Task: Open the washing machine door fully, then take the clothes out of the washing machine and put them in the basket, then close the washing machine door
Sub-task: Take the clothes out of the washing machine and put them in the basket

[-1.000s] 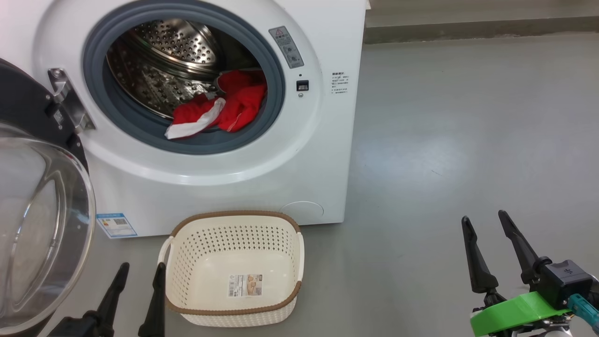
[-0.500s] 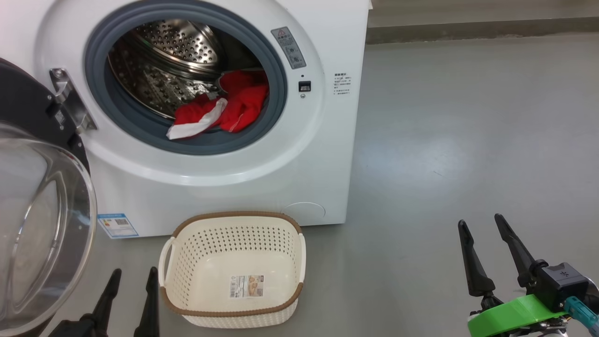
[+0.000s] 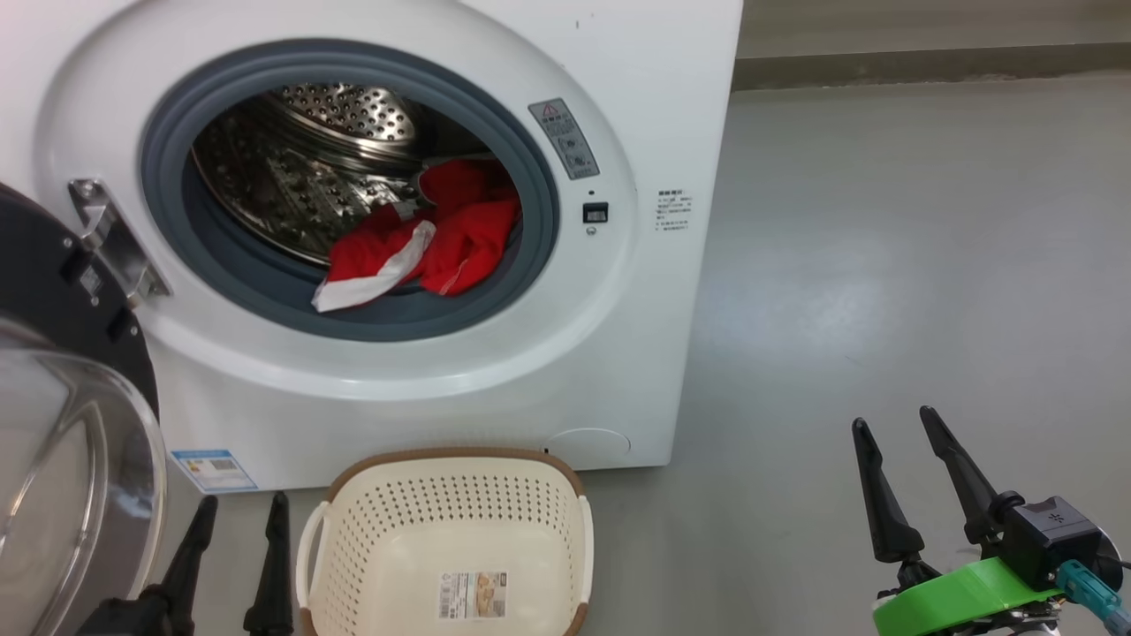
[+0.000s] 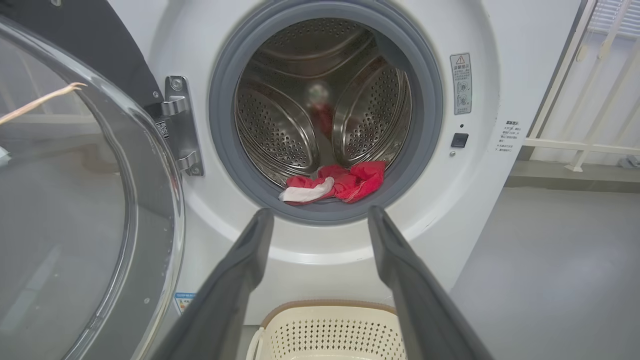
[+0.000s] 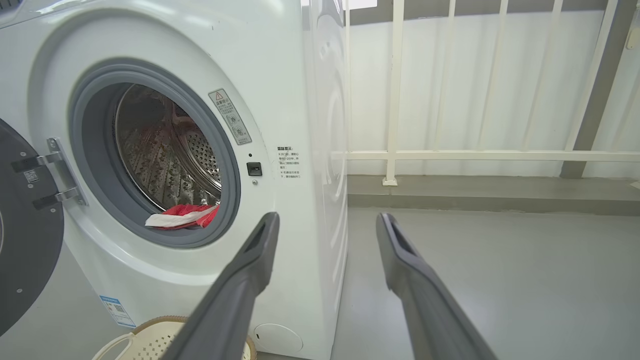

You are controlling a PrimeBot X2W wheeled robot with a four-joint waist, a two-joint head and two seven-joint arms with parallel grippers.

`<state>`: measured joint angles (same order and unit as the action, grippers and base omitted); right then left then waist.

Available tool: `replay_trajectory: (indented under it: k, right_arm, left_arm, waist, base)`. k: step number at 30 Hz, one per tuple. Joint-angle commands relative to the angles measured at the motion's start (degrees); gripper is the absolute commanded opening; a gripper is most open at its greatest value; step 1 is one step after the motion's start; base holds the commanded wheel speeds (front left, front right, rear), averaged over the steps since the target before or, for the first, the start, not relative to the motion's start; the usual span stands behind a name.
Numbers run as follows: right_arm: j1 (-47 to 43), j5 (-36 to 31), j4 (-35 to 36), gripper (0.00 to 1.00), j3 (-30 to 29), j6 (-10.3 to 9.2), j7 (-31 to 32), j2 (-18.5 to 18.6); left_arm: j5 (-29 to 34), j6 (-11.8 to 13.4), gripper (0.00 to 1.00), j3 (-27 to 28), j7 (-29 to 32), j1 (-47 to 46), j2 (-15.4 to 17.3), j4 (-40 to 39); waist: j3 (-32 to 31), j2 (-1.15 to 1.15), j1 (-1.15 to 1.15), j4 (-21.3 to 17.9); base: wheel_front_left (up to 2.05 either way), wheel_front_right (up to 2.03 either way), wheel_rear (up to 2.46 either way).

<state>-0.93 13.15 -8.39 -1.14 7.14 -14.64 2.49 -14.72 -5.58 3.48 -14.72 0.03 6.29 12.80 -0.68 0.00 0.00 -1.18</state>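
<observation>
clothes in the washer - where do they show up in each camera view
Head view: clothes upper centre, low right in the washer's drum.
Left wrist view: clothes centre, at the drum's front bottom.
Right wrist view: clothes left of centre, at the drum's front bottom.
Shared landmark: small black latch just right of the drum.

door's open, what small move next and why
Probably ease the open left pincer forward toward the clothes: the washing machine door already stands wide, the clothes lie at the front of the drum, the basket holds no clothes, and that pincer points straight at them.
</observation>
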Motion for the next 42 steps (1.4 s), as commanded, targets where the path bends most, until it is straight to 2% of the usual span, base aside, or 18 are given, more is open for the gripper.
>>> replay_trajectory:
  k: [1, 10, 32, 42]
  right_arm:
    - [1.62, 0.39, 1.52, 1.00, 1.37, 0.35, -0.36, 0.87]
    - [1.94, 0.33, 1.32, 1.00, 1.50, 0.35, -0.36, 0.88]
    - [1.48, 0.57, 0.90, 1.00, 2.12, 0.35, -0.36, 1.76]
    - [3.21, 0.79, 2.12, 1.00, 2.40, 0.35, -0.36, 2.25]
  left_arm:
    - [0.46, -0.43, 1.00, 2.01, -0.28, -2.15, 0.56, -2.09]
    - [0.84, -0.92, 1.00, 1.97, -0.28, -2.16, 0.29, -1.50]
    - [1.52, -1.20, 1.00, 1.91, -0.28, -3.50, -0.73, -0.44]
    - [1.00, -1.32, 1.00, 0.89, 0.15, -9.01, 0.45, 1.22]
  waist:
    - [0.26, 0.00, 0.00, 0.23]
    - [0.64, 0.00, 0.00, 0.65]
    - [0.78, 0.00, 0.00, 1.66]
    - [4.85, 0.00, 0.00, 3.14]
  base:
    - [1.47, -1.47, 0.00]
    - [0.79, -0.79, 0.00]
    - [0.00, 0.00, 0.00]
    - [0.00, 0.00, 0.00]
